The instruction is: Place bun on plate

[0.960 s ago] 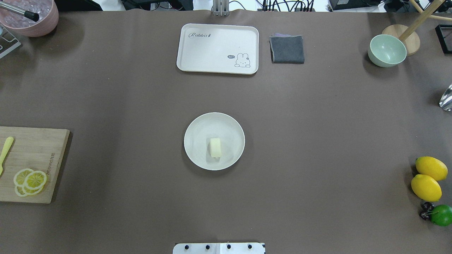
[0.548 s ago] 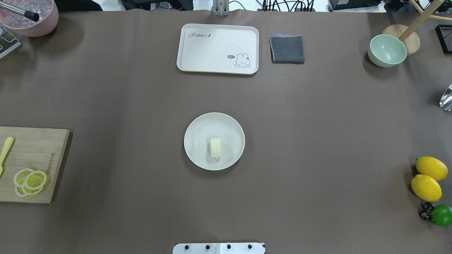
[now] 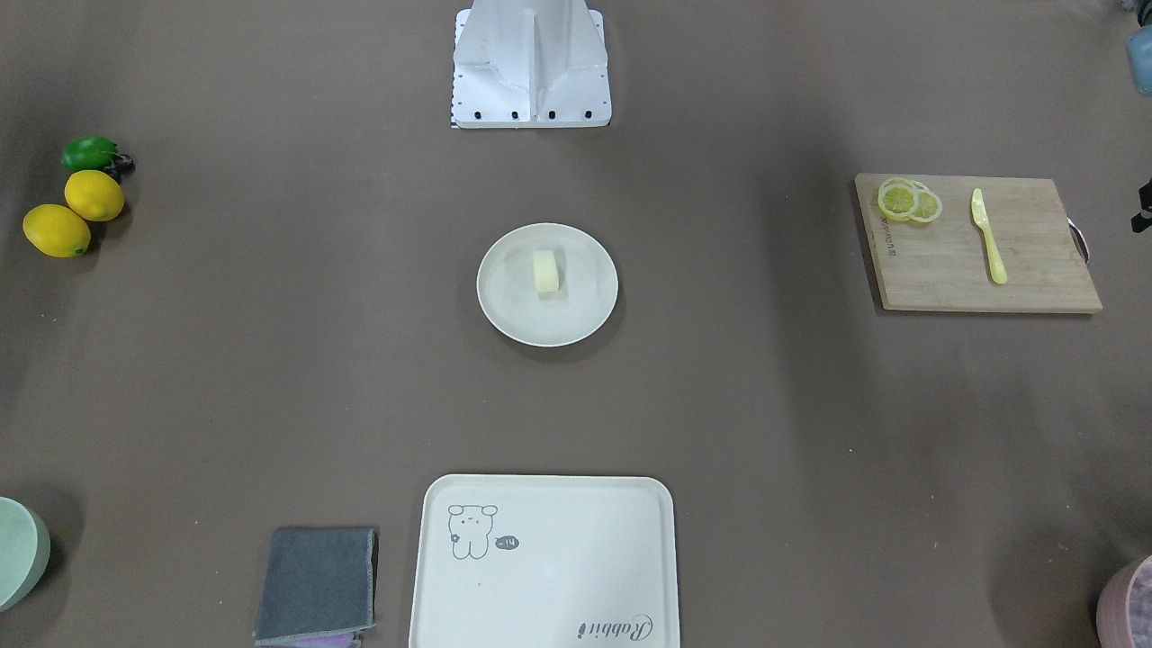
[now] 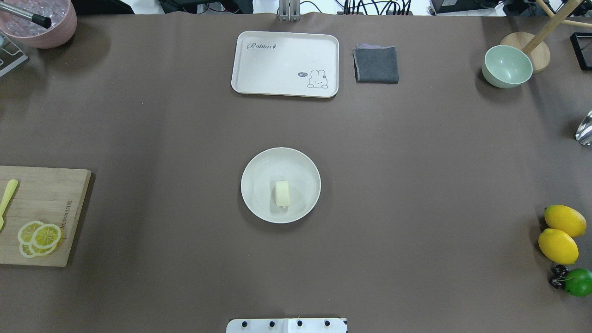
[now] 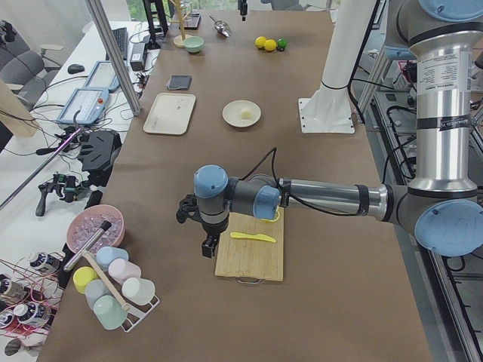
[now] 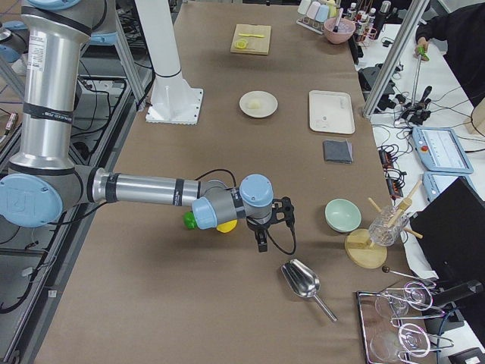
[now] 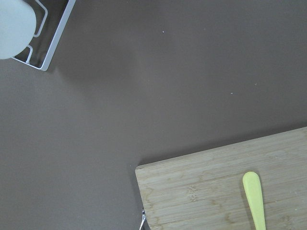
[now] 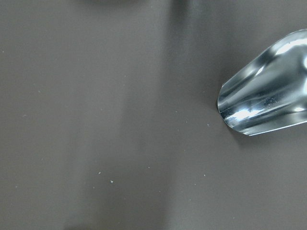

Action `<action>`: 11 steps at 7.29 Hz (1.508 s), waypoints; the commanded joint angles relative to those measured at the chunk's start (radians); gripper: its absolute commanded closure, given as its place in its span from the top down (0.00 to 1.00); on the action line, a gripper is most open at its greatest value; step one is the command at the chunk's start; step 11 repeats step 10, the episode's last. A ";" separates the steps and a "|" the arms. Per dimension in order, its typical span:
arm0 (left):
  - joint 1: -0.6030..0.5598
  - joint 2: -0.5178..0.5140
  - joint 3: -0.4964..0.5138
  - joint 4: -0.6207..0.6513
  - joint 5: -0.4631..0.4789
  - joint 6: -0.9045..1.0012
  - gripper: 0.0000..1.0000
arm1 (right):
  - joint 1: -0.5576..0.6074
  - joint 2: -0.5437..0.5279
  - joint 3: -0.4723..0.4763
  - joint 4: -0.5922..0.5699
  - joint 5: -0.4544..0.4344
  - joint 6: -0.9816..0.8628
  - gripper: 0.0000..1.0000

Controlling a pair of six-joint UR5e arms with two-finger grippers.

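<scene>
Brown matte surface (image 4: pixel 416 162), lab benches w/ cables & screens around it. The plate (image 4: pixel 259 203) sits dead centre in front of the robot base, where either arm could reach it. The bun (image 4: pixel 282 193) lies inside it, a bit toward the robot from the middle, touching the plate floor. It seems to rest on its curved side, not 100% sure. Nothing else is in the plate, so the placing looks done, judging by how it lies.

Both arms are parked well apart from the plate, prob. to keep clear of it. The left claw (image 5: pixel 205 249) hangs just beside the cutting board (image 4: pixel 46 194). The right claw (image 6: pixel 261 241) hangs over bare surface near the metal scoop (image 8: pixel 268 96). Only the side cams show them and the wrist cams show no fingers, but both are spread.

Containers etc.:
- Pink bowl (image 4: pixel 64 32), far left corner: clear ice-like bits + a metal-handled tool.
- Board: lemon slices (image 4: pixel 39 237) & a yellow knife (image 4: pixel 8 199).
- Green bowl (image 4: pixel 507 66), far right.
- Tray (image 4: pixel 277 64) w/ a rabbit drawing, grey cloth (image 4: pixel 376 64) beside it.
- Two lemons (image 4: pixel 564 220) & a lime (image 4: pixel 578 282) loose at the right edge.
</scene>
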 commanded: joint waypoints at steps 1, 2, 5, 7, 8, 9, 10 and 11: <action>0.001 -0.002 0.006 -0.004 -0.002 -0.001 0.98 | -0.005 0.000 0.000 0.000 0.000 -0.001 0.99; -0.001 -0.012 0.018 -0.006 -0.003 0.001 0.98 | -0.002 -0.002 0.001 0.000 0.000 -0.001 0.99; -0.001 -0.017 0.023 -0.006 -0.005 0.002 0.98 | -0.003 -0.002 0.001 0.000 0.001 0.001 0.99; -0.001 -0.016 0.021 -0.006 -0.005 0.002 0.98 | 0.009 -0.003 0.007 0.000 0.001 0.001 0.99; -0.001 -0.014 0.018 -0.006 -0.007 0.004 0.98 | 0.012 -0.006 0.018 0.000 0.003 0.001 0.99; -0.001 -0.015 0.023 -0.007 -0.007 0.005 0.98 | 0.012 -0.006 0.018 0.000 0.003 0.001 0.99; -0.001 -0.014 0.017 -0.009 -0.007 0.007 0.98 | 0.009 -0.009 0.018 0.000 0.003 0.001 0.99; -0.001 -0.014 0.017 -0.009 -0.007 0.007 0.98 | 0.009 -0.009 0.018 0.000 0.003 0.001 0.99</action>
